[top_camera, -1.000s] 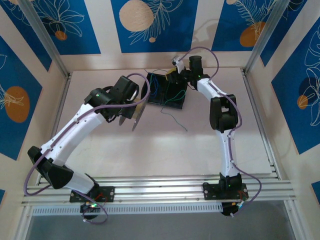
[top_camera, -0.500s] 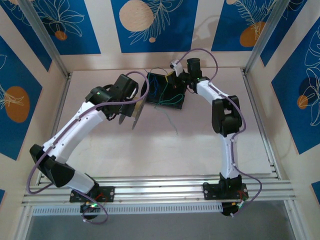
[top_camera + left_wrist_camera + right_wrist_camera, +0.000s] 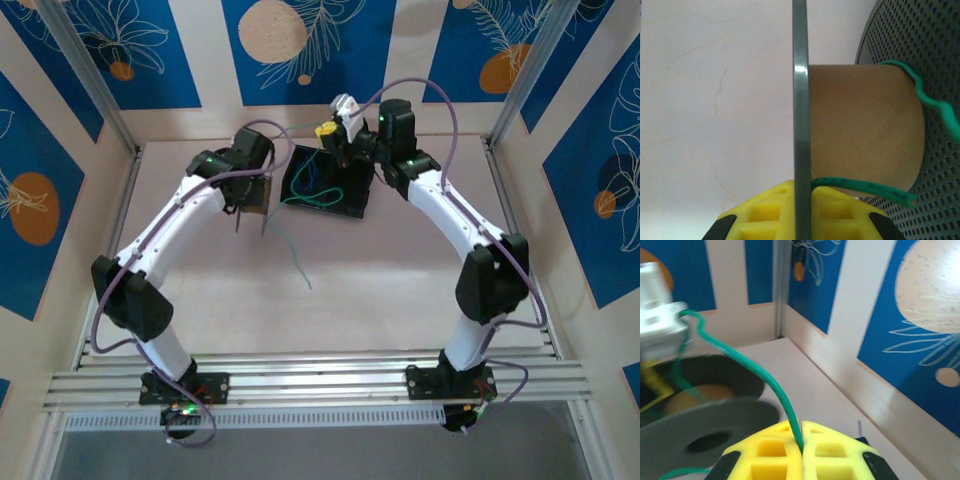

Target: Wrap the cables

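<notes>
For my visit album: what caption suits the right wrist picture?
Right hand pinches a green cable shut between yellow fingers, beside a blurred grey spool.

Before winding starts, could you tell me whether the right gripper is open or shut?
Shut on the green cable: the right gripper's yellow pads meet, and the cable emerges pinched between them.
</notes>
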Tool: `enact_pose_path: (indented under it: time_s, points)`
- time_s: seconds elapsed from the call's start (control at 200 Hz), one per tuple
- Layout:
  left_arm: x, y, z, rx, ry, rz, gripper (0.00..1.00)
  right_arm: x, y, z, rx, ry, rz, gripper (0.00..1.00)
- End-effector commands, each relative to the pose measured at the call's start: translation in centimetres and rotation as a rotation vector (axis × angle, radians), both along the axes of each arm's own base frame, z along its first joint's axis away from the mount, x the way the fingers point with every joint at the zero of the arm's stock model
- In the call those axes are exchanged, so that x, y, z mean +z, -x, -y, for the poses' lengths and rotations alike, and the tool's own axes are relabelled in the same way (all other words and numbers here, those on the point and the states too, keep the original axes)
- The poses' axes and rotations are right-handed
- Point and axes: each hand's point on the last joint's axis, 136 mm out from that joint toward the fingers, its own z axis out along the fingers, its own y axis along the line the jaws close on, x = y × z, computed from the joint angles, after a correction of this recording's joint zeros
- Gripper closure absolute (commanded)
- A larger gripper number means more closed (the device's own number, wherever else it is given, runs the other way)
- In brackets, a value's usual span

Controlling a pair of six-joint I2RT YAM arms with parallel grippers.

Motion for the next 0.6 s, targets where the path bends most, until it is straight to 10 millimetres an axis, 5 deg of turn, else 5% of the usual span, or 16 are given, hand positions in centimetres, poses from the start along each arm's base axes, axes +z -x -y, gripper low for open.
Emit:
enact_pose_path:
  time_s: [0.0,0.26,0.595]
  points:
    - [4.5,-2.4,-2.4,0.169,0.090,0.161,1.00,1.0,5.0,-1.5,0.115,0.003,0.047,1.00]
    - [7.4,-3.7,-8.3,0.381,0.254,0.258,1.00,0.5,13.5,-2.9,0.268,0.063,0.050,1.00]
    - [11.1,-5.1,-11.8,0.488,0.508,0.358,1.00,-2.2,18.1,-3.3,0.421,0.112,-0.084,1.00]
